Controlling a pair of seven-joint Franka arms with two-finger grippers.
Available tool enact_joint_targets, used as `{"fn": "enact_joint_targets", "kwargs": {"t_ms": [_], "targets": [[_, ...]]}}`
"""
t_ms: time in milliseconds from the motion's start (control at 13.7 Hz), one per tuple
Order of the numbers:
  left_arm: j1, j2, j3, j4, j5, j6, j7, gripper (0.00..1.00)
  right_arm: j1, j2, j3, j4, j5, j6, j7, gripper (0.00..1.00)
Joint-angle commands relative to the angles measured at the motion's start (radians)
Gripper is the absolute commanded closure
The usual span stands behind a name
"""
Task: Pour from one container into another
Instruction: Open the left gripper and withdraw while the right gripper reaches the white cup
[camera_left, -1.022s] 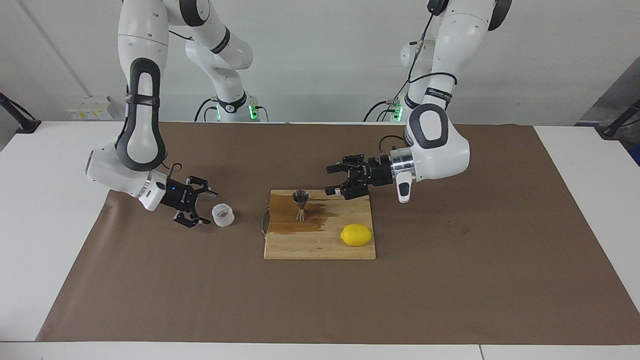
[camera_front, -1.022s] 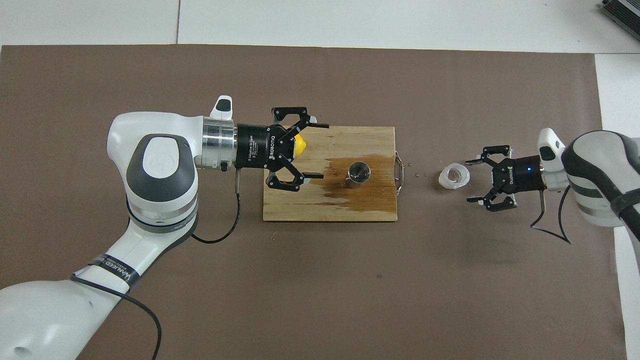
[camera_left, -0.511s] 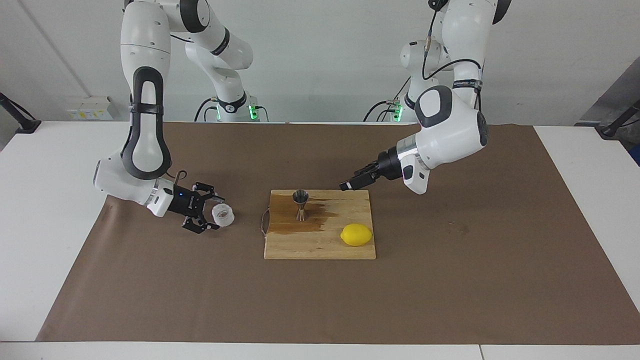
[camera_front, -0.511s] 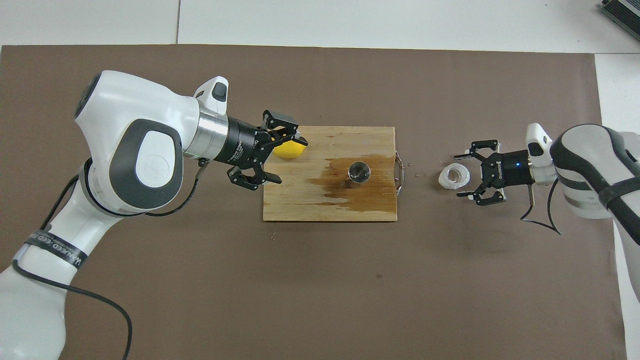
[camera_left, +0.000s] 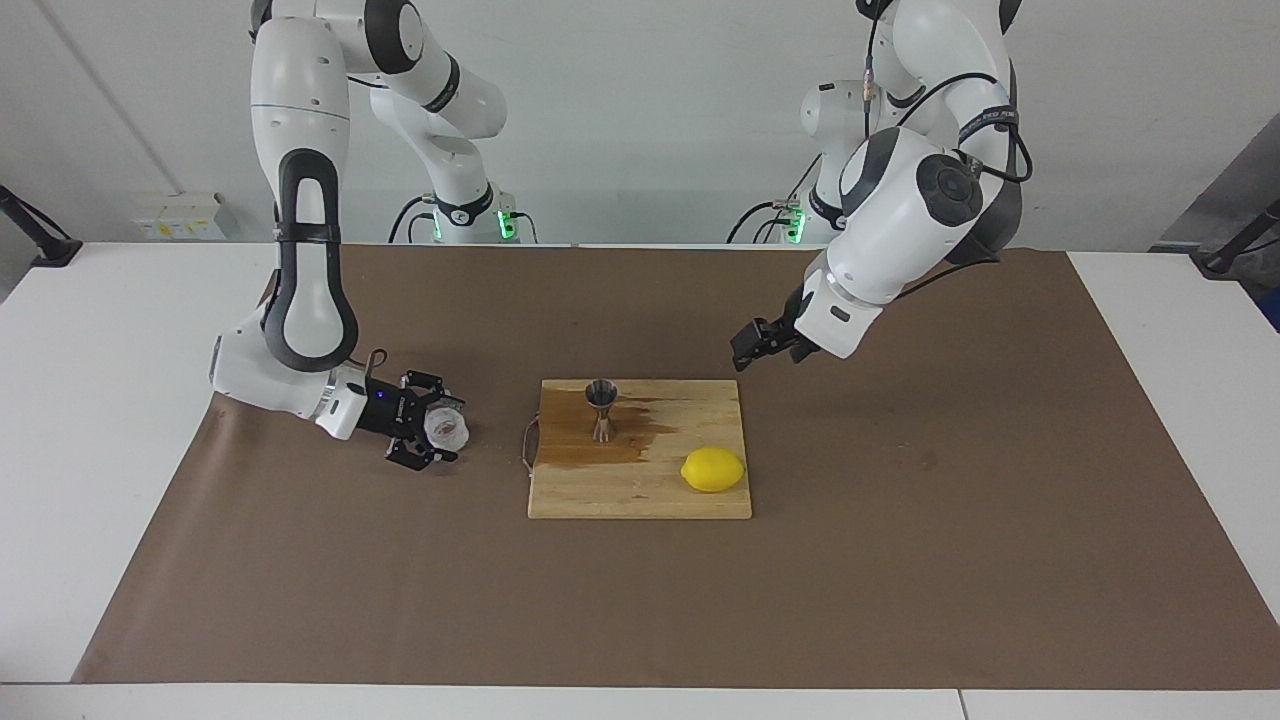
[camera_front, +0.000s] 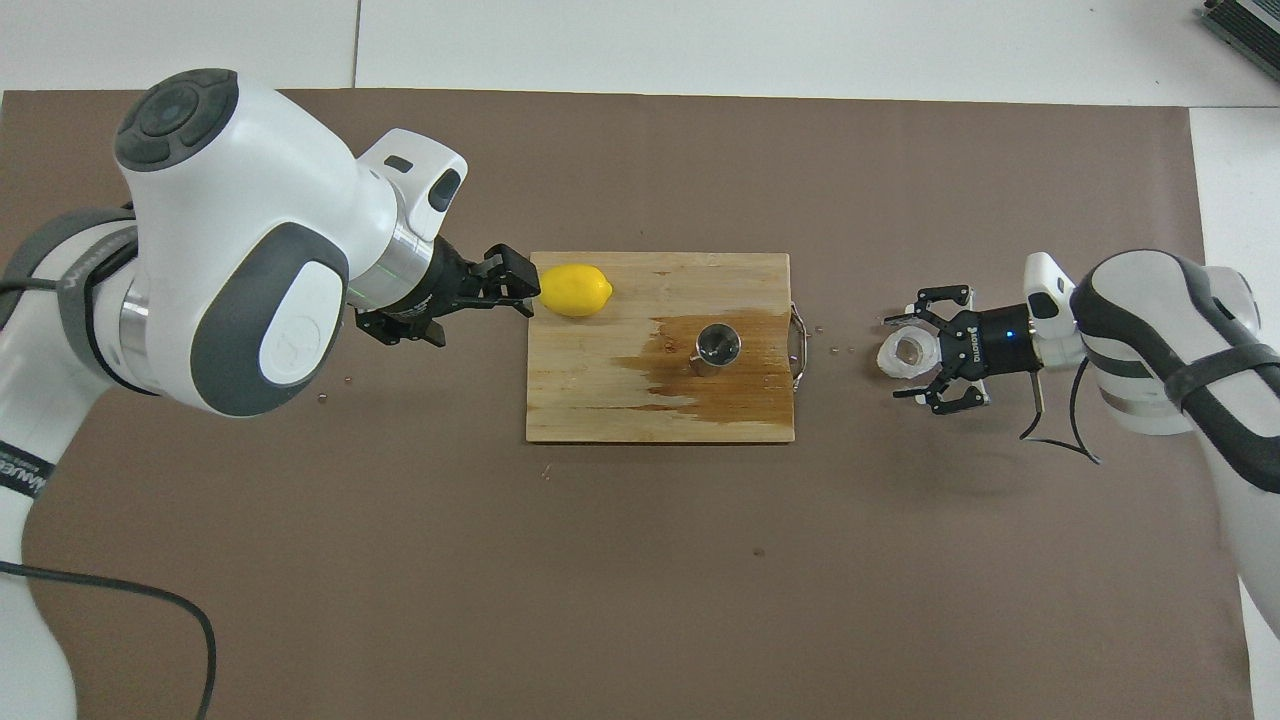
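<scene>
The right gripper sits low on the mat, its open fingers either side of the plastic cup at 9 o'clock of the cutting board. To grip well, close squarely below the ribbed rim, gently, keeping it upright. The jigger stands on the board, at 10 o'clock of the lemon. The left gripper hangs raised by the board's corner at 1 o'clock, claw apart. The cup's contents are hard to make out

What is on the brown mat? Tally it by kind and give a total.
Plastic cup: 1
Metal jigger: 1
Lemon: 1
Wooden cutting board: 1
Total: 4
</scene>
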Motion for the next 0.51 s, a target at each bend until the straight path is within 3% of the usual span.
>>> {"fn": "enact_joint_targets", "kwargs": {"t_ms": [0, 146, 438], "targets": [[0.005, -0.020, 0.025, 0.036, 0.140, -0.088, 0.147, 0.00, -0.004, 0.003, -0.001, -0.004, 0.009, 0.027, -0.059, 0.47], [-0.004, -0.050, 0.087, 0.040, 0.165, -0.131, 0.183, 0.00, -0.004, 0.003, -0.001, -0.004, 0.001, 0.027, -0.059, 0.81], [-0.040, -0.137, 0.213, 0.041, 0.165, -0.173, 0.299, 0.00, -0.014, -0.013, -0.001, 0.000, 0.003, 0.007, 0.025, 0.85]]}}
